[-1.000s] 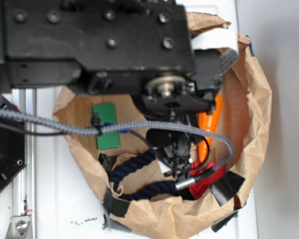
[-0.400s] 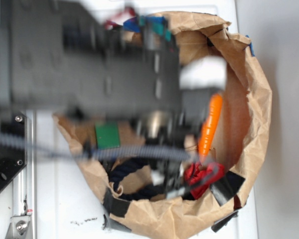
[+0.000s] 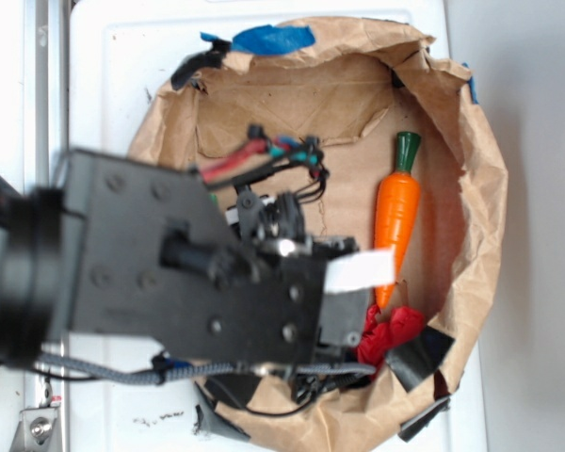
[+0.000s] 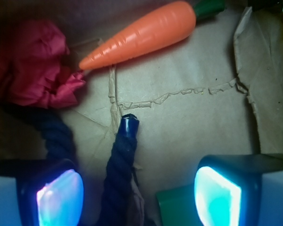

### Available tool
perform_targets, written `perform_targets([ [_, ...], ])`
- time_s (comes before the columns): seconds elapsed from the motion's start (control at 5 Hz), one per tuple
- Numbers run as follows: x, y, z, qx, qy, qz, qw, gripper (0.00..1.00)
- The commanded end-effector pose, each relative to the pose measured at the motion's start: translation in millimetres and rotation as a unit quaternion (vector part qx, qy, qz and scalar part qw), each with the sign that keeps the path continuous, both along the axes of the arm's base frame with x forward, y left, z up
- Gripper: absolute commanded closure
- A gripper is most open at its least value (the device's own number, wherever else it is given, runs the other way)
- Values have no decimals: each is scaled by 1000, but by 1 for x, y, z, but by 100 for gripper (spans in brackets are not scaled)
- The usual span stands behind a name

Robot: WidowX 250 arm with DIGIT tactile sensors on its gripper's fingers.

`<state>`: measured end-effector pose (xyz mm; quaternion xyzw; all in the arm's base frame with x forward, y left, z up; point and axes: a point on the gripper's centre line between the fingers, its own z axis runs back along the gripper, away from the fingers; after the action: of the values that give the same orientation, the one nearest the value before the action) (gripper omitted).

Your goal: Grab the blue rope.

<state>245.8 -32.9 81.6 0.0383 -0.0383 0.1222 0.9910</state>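
In the wrist view the blue rope is thick, dark navy and twisted. It lies on the brown paper floor, with its glossy capped end pointing away from me. Another stretch of it curves off at the left. My gripper is open, and the rope runs between its glowing pads, nearer the left one, touching neither. In the exterior view my black arm hides both the rope and the gripper.
An orange carrot and a crumpled red cloth lie inside the brown paper bag. A green block sits by the right pad. Bright blue tape marks the bag's far rim.
My arm has swung from the far side toward the near side of the bag. It now covers the rope and the green block and has uncovered the carrot.
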Motion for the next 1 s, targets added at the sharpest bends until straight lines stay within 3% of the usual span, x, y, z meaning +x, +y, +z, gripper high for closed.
perform_targets([
  [0.0, -6, 6, -2, -3, -25, -5, 1000, 0],
  [0.2, -12, 14, 1, -26, -32, -9, 999, 0],
  [0.8, -10, -2, -6, -53, -39, 15, 998, 0],
])
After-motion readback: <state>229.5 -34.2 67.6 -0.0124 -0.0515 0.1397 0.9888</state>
